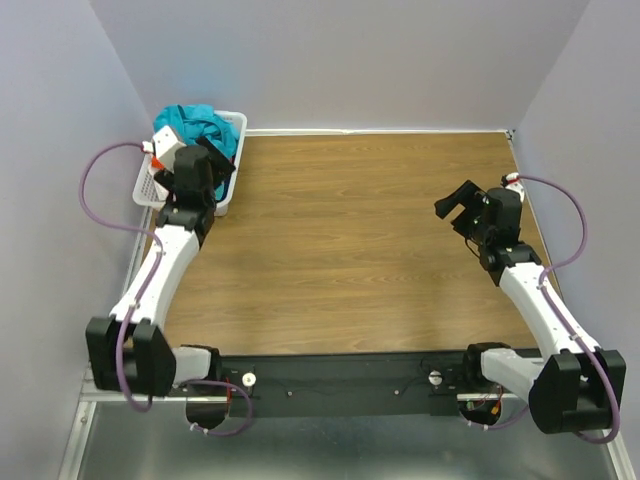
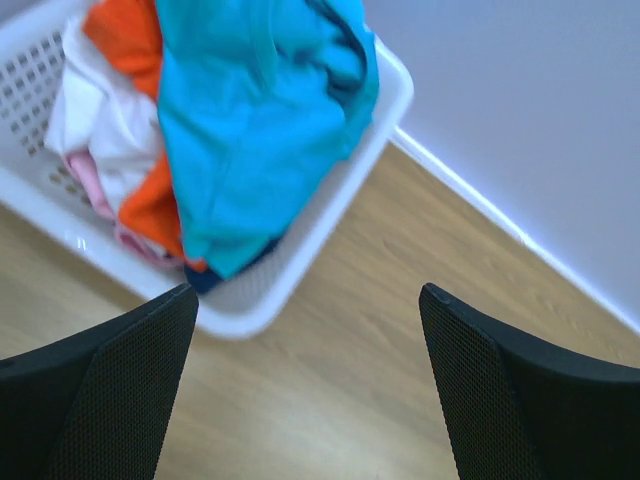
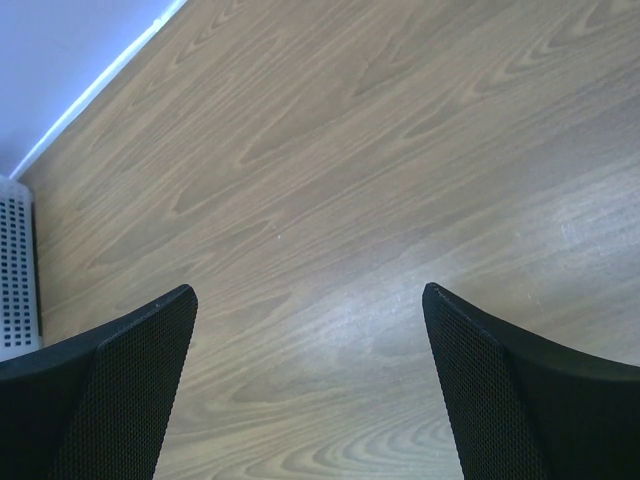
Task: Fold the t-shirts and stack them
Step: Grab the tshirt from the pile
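Note:
The t-shirts lie piled in a white lattice basket (image 2: 300,262) at the table's far left corner. On top is a large teal-blue t-shirt (image 2: 260,110) (image 1: 200,125). Under it are an orange-red one (image 2: 125,30), a white one (image 2: 105,120) and a dark blue edge (image 2: 205,278). My left gripper (image 2: 308,300) (image 1: 218,158) hangs open just in front of the basket's near rim, with nothing between its fingers. My right gripper (image 3: 310,295) (image 1: 460,208) stands open above bare wood on the table's right side, holding nothing.
The wooden table (image 1: 350,240) meets pale walls at the back and both sides. The basket's corner (image 3: 15,270) shows at the left edge of the right wrist view. A pink cloth (image 2: 90,180) lies under the white shirt.

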Tool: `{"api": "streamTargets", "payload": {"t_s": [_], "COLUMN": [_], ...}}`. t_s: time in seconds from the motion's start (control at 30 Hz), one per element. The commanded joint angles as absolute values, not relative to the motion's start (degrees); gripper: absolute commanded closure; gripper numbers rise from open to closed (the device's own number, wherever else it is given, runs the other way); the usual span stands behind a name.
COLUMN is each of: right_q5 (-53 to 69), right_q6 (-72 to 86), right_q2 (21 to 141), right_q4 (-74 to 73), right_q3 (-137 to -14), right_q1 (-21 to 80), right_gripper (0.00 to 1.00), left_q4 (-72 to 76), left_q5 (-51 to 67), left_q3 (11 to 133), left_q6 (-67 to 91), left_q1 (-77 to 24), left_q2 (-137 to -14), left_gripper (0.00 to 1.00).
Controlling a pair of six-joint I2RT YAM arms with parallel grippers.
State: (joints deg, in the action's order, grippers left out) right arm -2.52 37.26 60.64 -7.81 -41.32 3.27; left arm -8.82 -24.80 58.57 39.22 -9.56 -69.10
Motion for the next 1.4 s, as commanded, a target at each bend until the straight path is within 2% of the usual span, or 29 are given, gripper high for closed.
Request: {"api": "streamTargets", "payload": {"t_s": [0.0,0.1,0.13,0.27,0.37,0.5,0.6,0.73,0.9,0.97,1.07,1.1,1.13,1.17,1.2,1.37], "right_q5": [-4.66,-4.75,-4.92,-5.45,-6.32,-9.93,-10.72,-11.86,-14.5,-14.33,-14.76,-14.94,-15.03,-15.12,-14.94,-14.5], "right_q6": [35.51,34.98,34.89,34.81,33.93,33.66,33.75,34.1,33.93,33.84,33.58,33.66,33.66,33.66,33.66,33.57], "right_q2": [62.58,63.89,64.33,65.04,65.04,64.86,64.78,64.95,64.95,64.86,64.69,64.6,64.43,64.25,64.16,63.9], "right_q4": [-4.92,-4.83,-4.75,-4.83,-4.83,-4.92,-5.01,-5.53,-7.03,-7.21,-7.47,-7.56,-7.65,-7.73,-7.73,-7.73], "right_q3": [-44.12,-44.12,-44.12,-43.77,-43.24,-42.54,-42.54,-42.36,-42.98,-42.98,-42.89,-42.89,-42.89,-42.89,-42.89,-42.89], "right_q1": [3.08,3.08,3.16,3.08,3.08,3.08,3.16,3.08,3.08,3.08,3.16,3.08,3.16,3.08,3.16,3.16], "right_gripper": [0.0,0.0,0.0,0.0,0.0,0.0,0.0,0.0,0.0,0.0,0.0,0.0,0.0,0.0,0.0,0.0], "left_q4": [-6.42,-8.43,-9.74,-15.44,-19.42,-21.88,-23.12,-21.53,-22.15,-22.24,-23.02,-23.64,-24.6,-24.87,-25.13,-24.35], "left_q5": [-22.59,-22.95,-21.9,-20.74,-21.62,-21.71,-21.45,-17.5,-18.01,-18.28,-17.58,-17.32,-16.97,-16.79,-16.79,-17.05], "left_q3": [67.9,78.02,80.74,95.86,108.33,117.04,121.71,123.31,125.33,125.86,127.09,127.52,128.49,128.67,128.76,126.04], "left_q6": [36.13,34.46,33.5,31.56,30.15,27.51,25.5,22.5,22.32,22.41,22.59,22.59,22.41,22.59,22.85,22.85], "left_q1": [-2.4,-0.53,2.26,5.17,6.59,7.56,7.73,7.73,7.91,8.0,8.17,8.17,8.17,8.17,8.17,8.09], "left_q2": [-79.34,-89.18,-91.82,-106.48,-113.52,-119.95,-123.47,-125.77,-128.49,-129.46,-130.6,-130.87,-130.96,-130.26,-129.64,-122.97], "left_gripper": [0.02,0.03,0.08,0.12,0.14,0.15,0.16,0.16,0.16,0.23,0.44,0.54,0.86,0.96,1.0,1.0]}}
